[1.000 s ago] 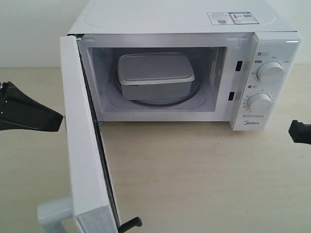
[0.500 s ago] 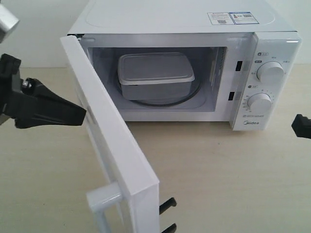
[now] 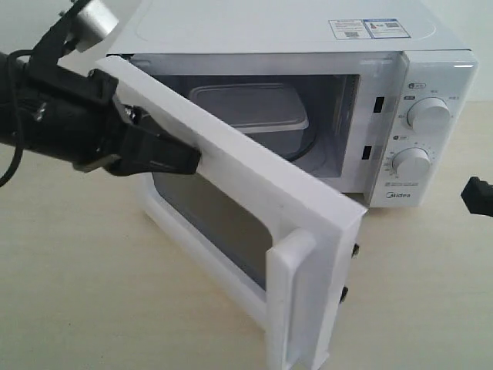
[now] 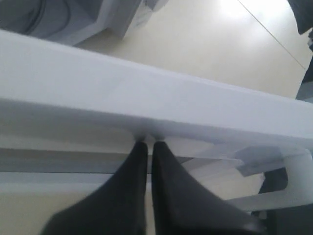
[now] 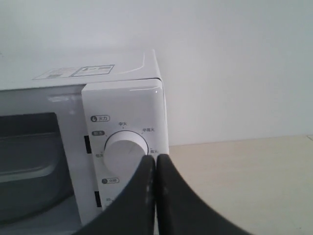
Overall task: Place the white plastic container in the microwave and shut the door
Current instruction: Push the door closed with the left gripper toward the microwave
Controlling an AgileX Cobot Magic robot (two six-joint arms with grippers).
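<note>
Left gripper [image 4: 146,143] closed against door [image 4: 146,93], container [image 3: 262,108] seen from exterior and right wrist views

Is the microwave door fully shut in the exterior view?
No, the door stands ajar at an angle, and the white plastic container shows inside the microwave past the door's top edge.

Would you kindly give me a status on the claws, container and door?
Left claw shut, tips against door outer face. Right claw shut, idle beside microwave. Container inside, door half closed. Nothing seen in door's swing.
</note>
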